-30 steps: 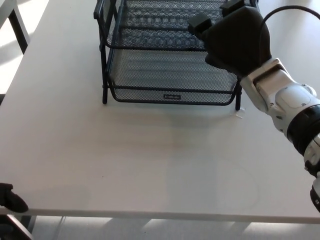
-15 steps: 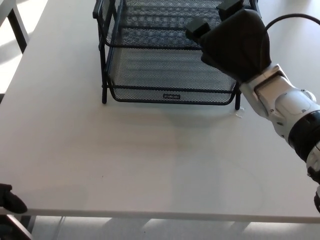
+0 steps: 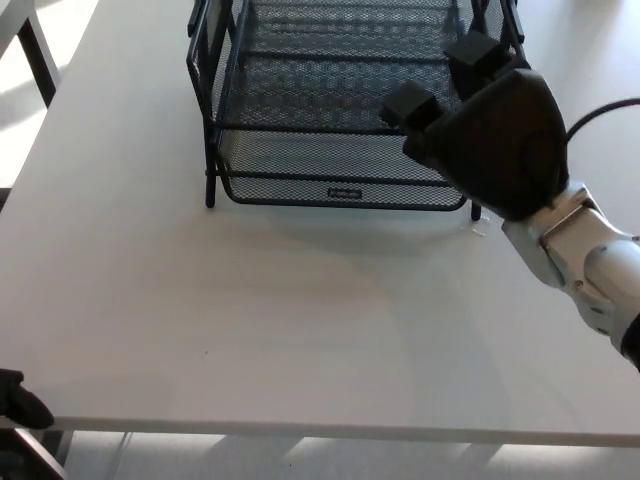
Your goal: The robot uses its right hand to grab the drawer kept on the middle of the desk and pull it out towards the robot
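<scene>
Since the black wire-mesh drawer [image 3: 340, 165] sits partly slid out above the bottom tray in its black stacked mesh rack [image 3: 215, 90] at mid-far white counter [image 3: 250, 330], the right hand [image 3: 490, 135] hangs over its front right corner, partway through a pull. Whether its fingers [image 3: 408, 100] are apart or clamped on the rim: cannot tell. Rack top is cropped; the left hand [image 3: 20, 400] is a sliver at the counter edge.

A small label [image 3: 344, 193] is seen on the front rail of the bottom mesh tray [image 3: 340, 160], but its lettering cannot be read.
</scene>
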Tool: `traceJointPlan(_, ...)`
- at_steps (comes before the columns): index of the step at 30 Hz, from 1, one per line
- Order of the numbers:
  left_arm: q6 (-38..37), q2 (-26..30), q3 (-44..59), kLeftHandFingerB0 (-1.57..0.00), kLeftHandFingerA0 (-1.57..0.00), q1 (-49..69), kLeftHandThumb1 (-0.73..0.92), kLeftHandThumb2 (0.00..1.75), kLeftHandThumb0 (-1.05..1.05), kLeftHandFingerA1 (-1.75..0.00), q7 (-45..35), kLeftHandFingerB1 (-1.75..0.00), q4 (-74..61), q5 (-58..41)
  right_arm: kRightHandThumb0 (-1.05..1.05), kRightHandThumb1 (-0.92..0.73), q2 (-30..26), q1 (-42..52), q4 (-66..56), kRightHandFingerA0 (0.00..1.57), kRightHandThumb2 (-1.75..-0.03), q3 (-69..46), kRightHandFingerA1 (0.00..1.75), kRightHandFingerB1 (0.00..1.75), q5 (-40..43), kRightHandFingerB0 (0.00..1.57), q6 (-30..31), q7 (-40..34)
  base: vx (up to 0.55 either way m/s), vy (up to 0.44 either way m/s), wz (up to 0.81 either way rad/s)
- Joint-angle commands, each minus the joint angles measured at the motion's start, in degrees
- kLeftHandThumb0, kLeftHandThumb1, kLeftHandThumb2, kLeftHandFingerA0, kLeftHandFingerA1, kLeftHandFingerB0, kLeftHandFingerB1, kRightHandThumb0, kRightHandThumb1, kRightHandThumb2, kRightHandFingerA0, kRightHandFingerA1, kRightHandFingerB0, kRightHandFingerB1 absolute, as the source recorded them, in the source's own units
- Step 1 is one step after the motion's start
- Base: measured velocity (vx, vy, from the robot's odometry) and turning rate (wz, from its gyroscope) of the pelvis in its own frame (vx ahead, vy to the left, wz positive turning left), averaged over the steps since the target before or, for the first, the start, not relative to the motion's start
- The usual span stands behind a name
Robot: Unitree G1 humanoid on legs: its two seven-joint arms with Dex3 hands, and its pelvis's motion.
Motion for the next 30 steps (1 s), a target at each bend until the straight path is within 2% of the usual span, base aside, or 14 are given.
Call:
traceJointPlan(1, -0.8, 0.8, 0.6, -0.80, -0.79, 0.6, 0.55, 0.56, -0.32, -0.86, -0.3, -0.59, 0.1, 0.6, -0.50, -0.53, -3.6, 4.7, -7.4, 0.92, -0.56, -2.6, 1.59, 0.70, -1.7, 0.95, 0.8, -0.5, 0.00, 0.000, 0.00)
traceJointPlan(10, -1.0, 0.8, 0.6, -0.80, -0.79, 0.7, 0.55, 0.56, -0.32, -0.87, -0.1, -0.60, 0.5, 0.7, -0.47, -0.51, -8.2, 13.2, -19.8, 0.95, -0.60, -6.5, 1.46, 0.66, -1.9, 0.96, -1.6, 3.7, 0.00, 0.000, 0.00)
traceJointPlan(20, -1.3, 0.7, 0.6, -0.80, -0.79, 0.7, 0.55, 0.56, -0.30, -0.85, -0.3, -0.59, 0.9, 0.3, -0.48, -0.54, -7.2, 17.4, -24.7, 0.97, -0.56, -9.1, 1.49, 0.67, -3.2, 0.96, -1.1, 4.7, 0.00, 0.000, 0.00)
traceJointPlan(24, -0.4, 0.7, 0.8, -0.80, -0.78, 1.0, 0.56, 0.56, -0.31, -0.85, -0.2, -0.59, 0.0, 0.8, -0.47, -0.52, -6.8, 17.7, -23.9, 0.97, -0.60, -9.4, 1.44, 0.66, -3.7, 0.96, -1.8, 3.4, 0.00, 0.000, 0.00)
traceJointPlan(29, -1.4, 0.6, 0.7, -0.80, -0.79, 0.7, 0.55, 0.56, -0.30, -0.87, -0.1, -0.60, 0.9, 0.3, -0.47, -0.53, -6.2, 17.9, -23.8, 0.98, -0.56, -9.9, 1.48, 0.67, -3.7, 0.96, -2.7, 3.1, 0.00, 0.000, 0.00)
traceJointPlan(30, -1.6, 0.7, 0.6, -0.80, -0.78, 0.7, 0.55, 0.56, -0.31, -0.87, 0.1, -0.60, 0.9, 0.7, -0.47, -0.53, -6.1, 18.1, -24.0, 0.96, -0.60, -10.0, 1.47, 0.68, -3.8, 0.94, -2.6, 3.5, 0.00, 0.000, 0.00)
